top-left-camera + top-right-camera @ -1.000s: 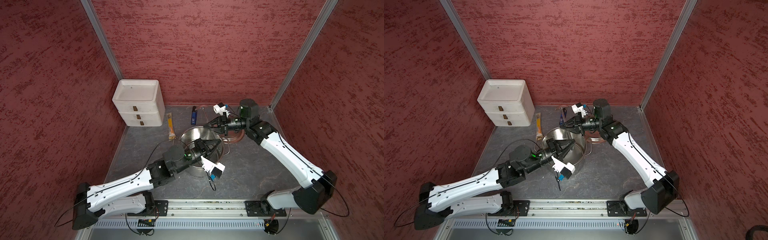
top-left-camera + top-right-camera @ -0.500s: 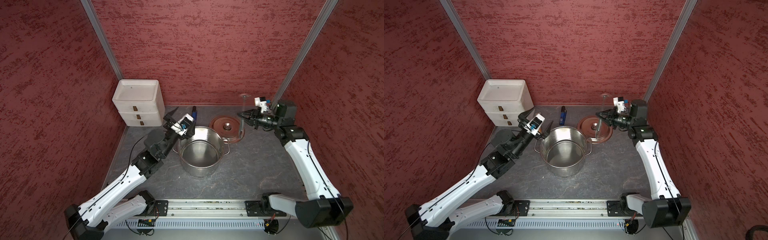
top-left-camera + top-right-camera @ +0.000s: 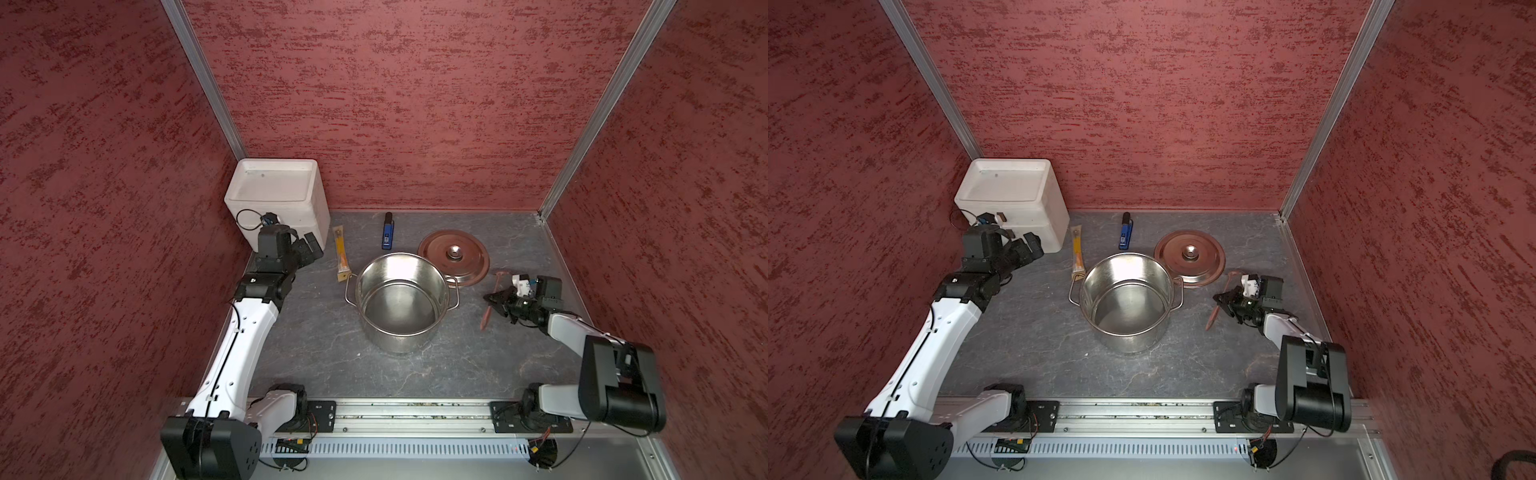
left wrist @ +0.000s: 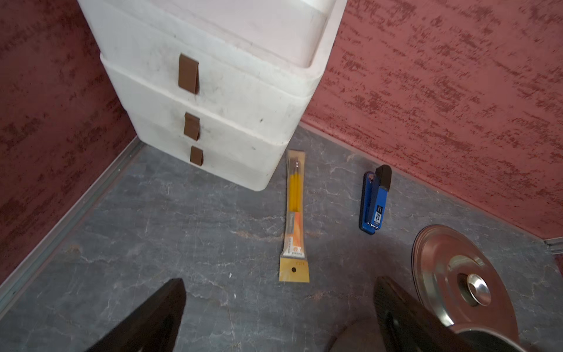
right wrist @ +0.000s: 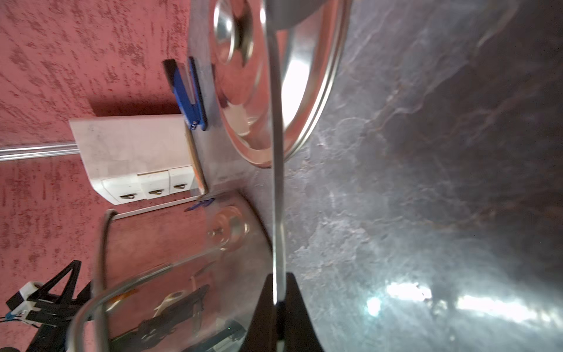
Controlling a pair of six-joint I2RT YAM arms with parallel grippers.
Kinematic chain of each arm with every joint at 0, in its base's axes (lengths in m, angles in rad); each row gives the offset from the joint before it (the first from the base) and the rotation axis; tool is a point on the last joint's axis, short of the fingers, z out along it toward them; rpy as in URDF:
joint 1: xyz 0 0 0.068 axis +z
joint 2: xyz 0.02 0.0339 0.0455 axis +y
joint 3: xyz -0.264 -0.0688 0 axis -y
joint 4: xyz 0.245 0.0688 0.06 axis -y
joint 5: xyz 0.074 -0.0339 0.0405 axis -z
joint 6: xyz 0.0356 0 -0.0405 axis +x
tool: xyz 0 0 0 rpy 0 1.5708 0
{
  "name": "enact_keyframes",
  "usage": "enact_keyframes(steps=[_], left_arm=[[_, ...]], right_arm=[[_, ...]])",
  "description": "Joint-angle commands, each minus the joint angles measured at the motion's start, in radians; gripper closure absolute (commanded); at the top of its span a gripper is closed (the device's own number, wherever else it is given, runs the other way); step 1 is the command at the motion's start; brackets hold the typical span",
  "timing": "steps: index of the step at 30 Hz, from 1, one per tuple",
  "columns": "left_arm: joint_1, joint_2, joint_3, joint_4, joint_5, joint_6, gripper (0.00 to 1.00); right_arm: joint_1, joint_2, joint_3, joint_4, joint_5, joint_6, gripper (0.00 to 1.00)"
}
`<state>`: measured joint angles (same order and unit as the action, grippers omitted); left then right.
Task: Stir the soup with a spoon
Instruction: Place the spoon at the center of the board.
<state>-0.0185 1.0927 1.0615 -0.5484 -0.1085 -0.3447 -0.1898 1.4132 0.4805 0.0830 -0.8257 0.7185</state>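
1. Right pincer (image 3: 494,300) is pressed together on the spoon (image 3: 485,319), pinching its thin handle partway along. On my right wrist feed both black fingers (image 5: 262,304) clamp flat against the metal strip (image 5: 277,152).
2. I see the spoon to the right of the pot (image 3: 399,345) and fully outside it. Its small bowl points toward the back wall, near the rim of the lid (image 3: 440,259). Its handle end points toward the front rail. I cannot tell whether any part of it touches the bench (image 3: 316,332).
3. In both top views the pot stands upright mid-bench with its top open, and its shiny steel floor shows inside (image 3: 1125,307).
4. The lid lies flat with its knob up, behind and to the right of the pot. Its edge is just beside the pot's right loop handle.
5. On the other arm, the left pincer (image 3: 312,248) is spread wide and grips nothing. It hovers by the front of the white drawer unit (image 3: 278,195) at the back left, well apart from the pot. My left wrist feed shows its two dark fingers (image 4: 152,320) framing bare bench.
6. A yellow packet (image 3: 340,253) and a blue gadget (image 3: 387,237) lie flat on the bench between the drawer unit and the lid, near the back wall.
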Motion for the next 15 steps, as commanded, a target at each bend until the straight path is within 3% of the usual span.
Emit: enact_keyframes(steps=[1, 8, 11, 15], left_arm=[[0.045, -0.028, -0.045, -0.016, 0.029, 0.003, 0.0], [0.085, -0.106, -0.186, 0.071, 0.039, 0.023, 0.0], [0.092, -0.125, -0.234, 0.11, 0.017, 0.026, 0.0], [0.101, -0.123, -0.28, 0.151, 0.012, 0.056, 0.0]], right_arm=[[-0.001, 0.112, -0.015, 0.296, -0.028, -0.031, 1.0], [-0.004, 0.236, -0.075, 0.354, -0.006, -0.029, 0.98], [-0.003, 0.233, -0.076, 0.339, 0.0, -0.022, 0.82], [-0.003, 0.188, -0.039, 0.205, 0.061, -0.049, 0.68]])
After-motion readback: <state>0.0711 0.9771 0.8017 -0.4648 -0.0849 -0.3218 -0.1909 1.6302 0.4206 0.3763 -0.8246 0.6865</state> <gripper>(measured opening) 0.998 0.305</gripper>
